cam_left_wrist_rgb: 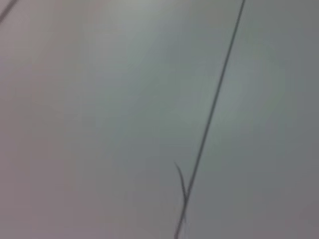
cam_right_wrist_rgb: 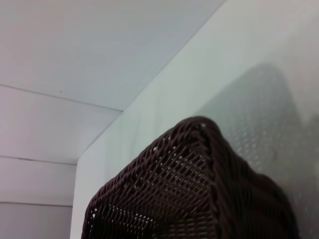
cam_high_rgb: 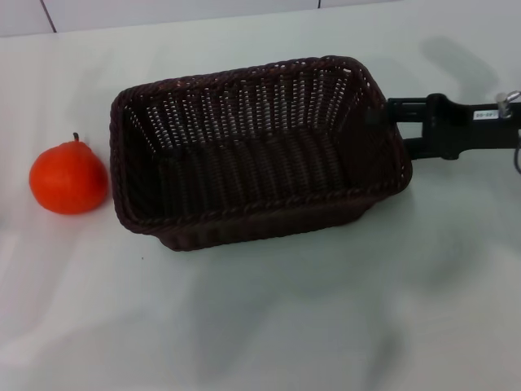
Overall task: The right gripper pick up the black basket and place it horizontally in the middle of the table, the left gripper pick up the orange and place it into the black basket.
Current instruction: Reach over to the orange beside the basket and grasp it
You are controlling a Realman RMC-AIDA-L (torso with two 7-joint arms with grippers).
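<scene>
The black basket [cam_high_rgb: 252, 155] is in the middle of the white table [cam_high_rgb: 269, 326], its long side running left to right and its opening facing up. My right gripper [cam_high_rgb: 387, 114] reaches in from the right and is opening at the rim of the basket's right end. In the right wrist view the basket's woven corner [cam_right_wrist_rgb: 189, 199] fills the lower part. The orange [cam_high_rgb: 68, 179] stands on the table just left of the basket, stem up, apart from it. My left gripper is out of view.
The table's far edge [cam_high_rgb: 244, 20] meets a pale wall. The left wrist view shows only a pale surface crossed by a thin dark line [cam_left_wrist_rgb: 209, 119]. The basket's shadow [cam_high_rgb: 285, 277] lies on the table in front of it.
</scene>
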